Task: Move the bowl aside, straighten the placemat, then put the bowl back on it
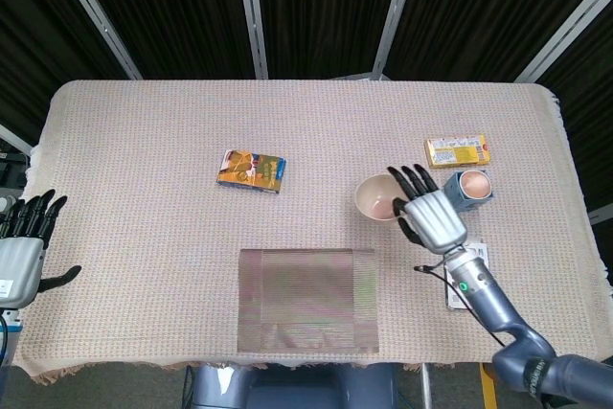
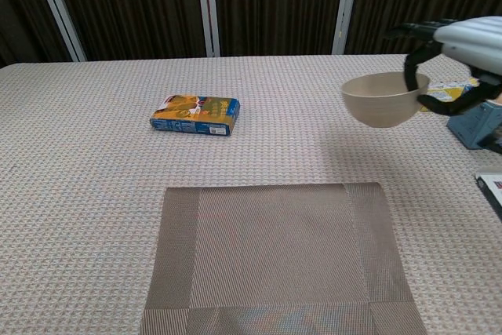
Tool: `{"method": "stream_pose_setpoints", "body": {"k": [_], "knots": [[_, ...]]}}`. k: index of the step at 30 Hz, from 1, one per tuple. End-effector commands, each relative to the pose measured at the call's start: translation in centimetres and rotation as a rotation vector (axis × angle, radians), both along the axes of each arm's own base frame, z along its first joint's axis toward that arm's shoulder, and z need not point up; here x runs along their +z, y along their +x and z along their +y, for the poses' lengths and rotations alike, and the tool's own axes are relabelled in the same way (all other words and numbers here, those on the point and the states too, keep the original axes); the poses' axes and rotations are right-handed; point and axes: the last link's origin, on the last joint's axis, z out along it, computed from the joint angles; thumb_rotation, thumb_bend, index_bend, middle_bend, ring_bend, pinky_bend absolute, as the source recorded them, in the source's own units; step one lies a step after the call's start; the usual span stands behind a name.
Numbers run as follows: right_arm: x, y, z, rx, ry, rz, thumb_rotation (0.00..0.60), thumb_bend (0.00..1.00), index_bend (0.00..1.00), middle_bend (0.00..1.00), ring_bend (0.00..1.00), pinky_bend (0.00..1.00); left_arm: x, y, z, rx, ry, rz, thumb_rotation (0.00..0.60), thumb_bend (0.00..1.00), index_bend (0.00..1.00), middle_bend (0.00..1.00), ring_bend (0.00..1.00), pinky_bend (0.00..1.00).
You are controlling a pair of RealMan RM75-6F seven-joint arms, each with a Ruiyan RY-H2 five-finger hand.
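Holding the bowl (image 2: 382, 100) upright, right hand (image 1: 428, 215) raised.

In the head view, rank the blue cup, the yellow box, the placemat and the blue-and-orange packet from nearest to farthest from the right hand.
From the right hand, which holds the bowl:
1. Blue cup, just beyond it to the right.
2. Yellow box, farther back on the right.
3. Placemat, near edge, to its left.
4. Blue-and-orange packet, far left.

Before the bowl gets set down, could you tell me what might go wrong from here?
The right hand holds the bowl by its rim in the air, so it could slip or tip. It hangs near the blue cup and yellow box; setting it down there may knock them.
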Motion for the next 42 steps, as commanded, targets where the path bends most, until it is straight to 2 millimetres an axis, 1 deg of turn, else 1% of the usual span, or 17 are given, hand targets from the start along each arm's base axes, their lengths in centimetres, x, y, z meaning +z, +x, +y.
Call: {"method": "stream_pose_setpoints", "body": {"k": [1, 2, 6, 10, 12, 15, 18, 21, 22, 23, 25, 26, 27, 28, 32, 37, 42], "knots": [[2.6, -3.1, 2.9, -0.044, -0.008, -0.023, 0.600, 0.44, 0.66, 0.00, 0.00, 0.00, 0.0, 0.2, -0.1, -0.006, 0.001, -0.003, 0.600, 0.00, 0.00, 0.00, 0.00, 0.00], [3.2, -4.0, 3.8, -0.056, -0.009, -0.031, 0.600, 0.44, 0.65, 0.00, 0.00, 0.00, 0.0, 0.3, -0.1, -0.009, 0.000, -0.005, 0.600, 0.00, 0.00, 0.00, 0.00, 0.00], [4.5, -6.5, 6.4, -0.087, -0.004, -0.025, 0.600, 0.44, 0.65, 0.00, 0.00, 0.00, -0.2, 0.6, -0.3, -0.020, -0.008, -0.012, 0.600, 0.00, 0.00, 0.00, 0.00, 0.00], [5.2, -9.0, 8.2, -0.128, -0.006, 0.000, 0.600, 0.44, 0.65, 0.00, 0.00, 0.00, -0.3, 0.9, -0.4, -0.028, -0.015, -0.017, 0.600, 0.00, 0.00, 0.00, 0.00, 0.00], [5.3, -10.0, 8.7, -0.156, -0.005, 0.000, 0.600, 0.44, 0.67, 0.00, 0.00, 0.00, -0.4, 1.0, -0.4, -0.031, -0.019, -0.017, 0.600, 0.00, 0.00, 0.00, 0.00, 0.00], [5.2, -11.1, 9.3, -0.179, 0.002, -0.003, 0.600, 0.44, 0.64, 0.00, 0.00, 0.00, -0.5, 1.1, -0.4, -0.034, -0.023, -0.019, 0.600, 0.00, 0.00, 0.00, 0.00, 0.00], [4.9, -11.5, 9.5, -0.174, 0.006, 0.000, 0.600, 0.44, 0.65, 0.00, 0.00, 0.00, -0.6, 1.2, -0.4, -0.034, -0.024, -0.019, 0.600, 0.00, 0.00, 0.00, 0.00, 0.00], [4.4, -11.7, 9.6, -0.175, 0.010, -0.002, 0.600, 0.43, 0.68, 0.00, 0.00, 0.00, -0.6, 1.1, -0.5, -0.030, -0.025, -0.018, 0.600, 0.00, 0.00, 0.00, 0.00, 0.00], [4.3, -11.7, 9.6, -0.177, 0.011, -0.003, 0.600, 0.42, 0.56, 0.00, 0.00, 0.00, -0.6, 1.1, -0.5, -0.028, -0.026, -0.017, 0.600, 0.00, 0.00, 0.00, 0.00, 0.00], [4.2, -11.8, 9.6, -0.178, 0.011, -0.003, 0.600, 0.38, 0.43, 0.00, 0.00, 0.00, -0.6, 1.0, -0.5, -0.027, -0.026, -0.017, 0.600, 0.00, 0.00, 0.00, 0.00, 0.00], [3.9, -12.2, 9.9, -0.205, 0.026, 0.000, 0.600, 0.22, 0.14, 0.00, 0.00, 0.00, -0.6, 1.0, -0.5, -0.024, -0.027, -0.013, 0.600, 0.00, 0.00, 0.00, 0.00, 0.00], [3.8, -12.3, 10.1, -0.224, 0.038, -0.001, 0.600, 0.11, 0.02, 0.00, 0.00, 0.00, -0.6, 0.9, -0.5, -0.022, -0.027, -0.012, 0.600, 0.00, 0.00, 0.00, 0.00, 0.00], [3.8, -12.4, 10.3, -0.240, 0.049, -0.004, 0.600, 0.02, 0.00, 0.00, 0.00, 0.00, -0.6, 0.9, -0.5, -0.021, -0.027, -0.012, 0.600, 0.00, 0.00, 0.00, 0.00, 0.00], [3.9, -12.3, 10.5, -0.262, 0.057, -0.025, 0.600, 0.00, 0.00, 0.00, 0.00, 0.00, -0.6, 0.9, -0.5, -0.019, -0.028, -0.011, 0.600, 0.00, 0.00, 0.00, 0.00, 0.00], [5.1, -11.2, 11.1, -0.258, 0.025, -0.070, 0.600, 0.00, 0.00, 0.00, 0.00, 0.00, -0.6, 0.8, -0.5, -0.015, -0.032, -0.010, 0.600, 0.00, 0.00, 0.00, 0.00, 0.00], [7.4, -9.1, 11.8, -0.234, -0.040, -0.122, 0.600, 0.00, 0.00, 0.00, 0.00, 0.00, -0.7, 1.2, -0.8, -0.032, -0.037, -0.016, 0.600, 0.00, 0.00, 0.00, 0.00, 0.00], [9.4, -8.1, 11.4, -0.192, -0.154, -0.129, 0.600, 0.00, 0.00, 0.00, 0.00, 0.00, -1.1, 2.1, -1.5, -0.076, -0.062, -0.024, 0.600, 0.00, 0.00, 0.00, 0.00, 0.00]]}}
